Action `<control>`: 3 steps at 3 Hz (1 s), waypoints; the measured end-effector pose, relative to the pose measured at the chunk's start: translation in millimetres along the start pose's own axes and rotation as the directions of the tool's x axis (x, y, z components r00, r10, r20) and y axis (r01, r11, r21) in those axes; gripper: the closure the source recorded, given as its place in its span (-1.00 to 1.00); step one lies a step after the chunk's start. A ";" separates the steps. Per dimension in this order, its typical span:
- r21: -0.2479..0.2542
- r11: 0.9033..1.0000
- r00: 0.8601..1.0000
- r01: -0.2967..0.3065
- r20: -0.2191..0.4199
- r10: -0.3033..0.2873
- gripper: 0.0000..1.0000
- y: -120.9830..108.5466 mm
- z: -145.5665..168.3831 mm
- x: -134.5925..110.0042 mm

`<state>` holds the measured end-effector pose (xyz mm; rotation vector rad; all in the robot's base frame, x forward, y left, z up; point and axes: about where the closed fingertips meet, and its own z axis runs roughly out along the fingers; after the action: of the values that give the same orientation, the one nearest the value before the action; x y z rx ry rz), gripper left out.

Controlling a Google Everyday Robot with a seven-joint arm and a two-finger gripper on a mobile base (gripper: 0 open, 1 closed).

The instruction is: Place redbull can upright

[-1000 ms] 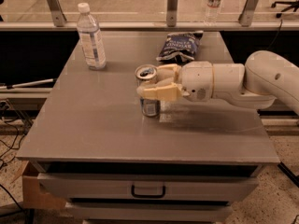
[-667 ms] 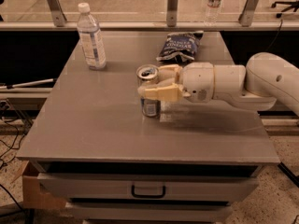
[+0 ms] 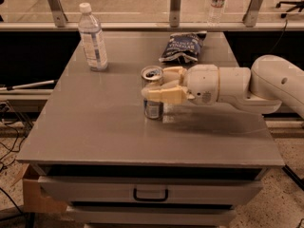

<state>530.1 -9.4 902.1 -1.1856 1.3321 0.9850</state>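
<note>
The redbull can [image 3: 153,108] stands upright at the frame's centre, base seemingly on the table [image 3: 95,127], with the gripper [image 3: 155,83] reaching in from the right, its 2 fingers opening around the can's upper half. Placement looks nearly done; only releasing and backing away seem left.

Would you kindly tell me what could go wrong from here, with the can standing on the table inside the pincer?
1. The pincer surrounds the redbull can near its top. If it pulls away before opening fully, a finger could drag the slim can and tip it over on the table.
2. The chip bag lies close behind the pincer, so a retreat that swings backward might brush it.
</note>
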 end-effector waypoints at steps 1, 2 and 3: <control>0.000 1.000 1.000 0.000 0.000 0.000 -0.41 0.0 -0.1 0.0; 0.007 1.000 1.000 0.003 -0.012 -0.003 -0.98 -0.8 -4.0 2.6; 0.009 1.000 1.000 0.003 -0.016 -0.003 -1.00 -1.1 -4.9 3.2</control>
<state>530.4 -14.7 899.6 -1.1907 1.3453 0.9685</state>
